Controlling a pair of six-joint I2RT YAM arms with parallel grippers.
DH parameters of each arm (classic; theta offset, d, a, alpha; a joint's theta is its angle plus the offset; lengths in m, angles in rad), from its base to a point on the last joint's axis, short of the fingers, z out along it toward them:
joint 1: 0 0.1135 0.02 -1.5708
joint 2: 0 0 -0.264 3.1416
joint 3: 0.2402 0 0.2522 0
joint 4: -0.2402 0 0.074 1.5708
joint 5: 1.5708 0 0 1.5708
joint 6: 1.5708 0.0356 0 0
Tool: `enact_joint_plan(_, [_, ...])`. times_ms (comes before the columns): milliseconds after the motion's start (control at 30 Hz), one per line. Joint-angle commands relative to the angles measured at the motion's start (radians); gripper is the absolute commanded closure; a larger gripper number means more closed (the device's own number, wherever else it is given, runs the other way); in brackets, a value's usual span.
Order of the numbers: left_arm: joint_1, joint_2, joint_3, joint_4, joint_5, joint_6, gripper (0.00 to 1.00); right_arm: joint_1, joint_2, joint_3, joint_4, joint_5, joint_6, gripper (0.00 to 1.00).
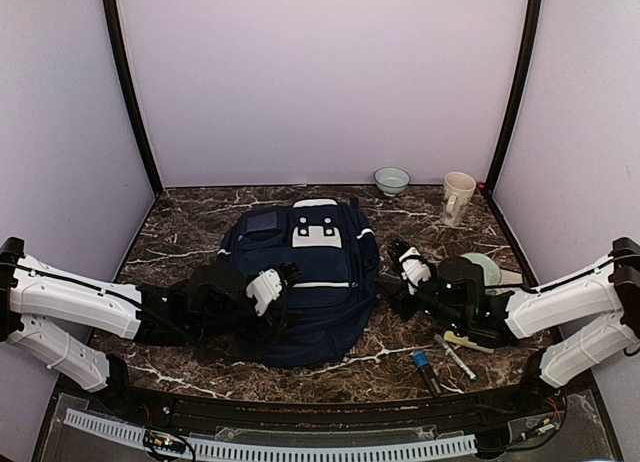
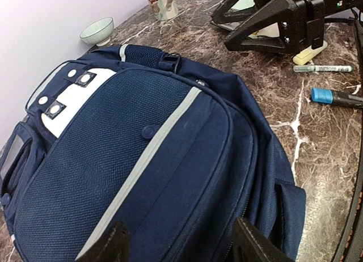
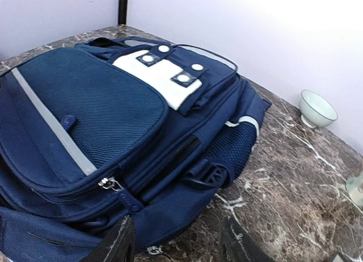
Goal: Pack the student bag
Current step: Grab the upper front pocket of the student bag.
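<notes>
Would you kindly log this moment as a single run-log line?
student bag: front-up on table | left end effector: open, over bag | right end effector: open, beside bag | blue-capped marker: on table

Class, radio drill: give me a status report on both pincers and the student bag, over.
Left pincer open over student bag. Right pincer open at its side, empty. Bag flat on table, looks zipped. Pens loose on table, nothing blocking.
</notes>
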Motion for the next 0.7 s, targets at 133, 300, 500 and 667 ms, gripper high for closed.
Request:
enact_joint_plan(133, [-0.003, 0.045, 0.074, -0.07, -0.119, 0.04, 0.35, -0.061, 0.066, 0.093, -0.022, -0.301, -0.115, 0.49])
enact_joint_plan(300, [-0.003, 0.114, 0.125, -0.106, -0.113, 0.062, 0.36, -0.11, 0.094, 0.112, -0.084, -0.391, -0.152, 0.5])
enact_joint_plan(500, [-0.003, 0.133, 0.132, -0.085, -0.092, 0.082, 0.36, -0.17, 0.106, 0.12, -0.098, -0.531, -0.168, 0.5])
enact_joint_plan(667, [-0.003, 0.158, 0.15, -0.076, -0.104, 0.09, 0.36, -0.185, 0.152, 0.15, -0.091, -0.557, -0.176, 0.51])
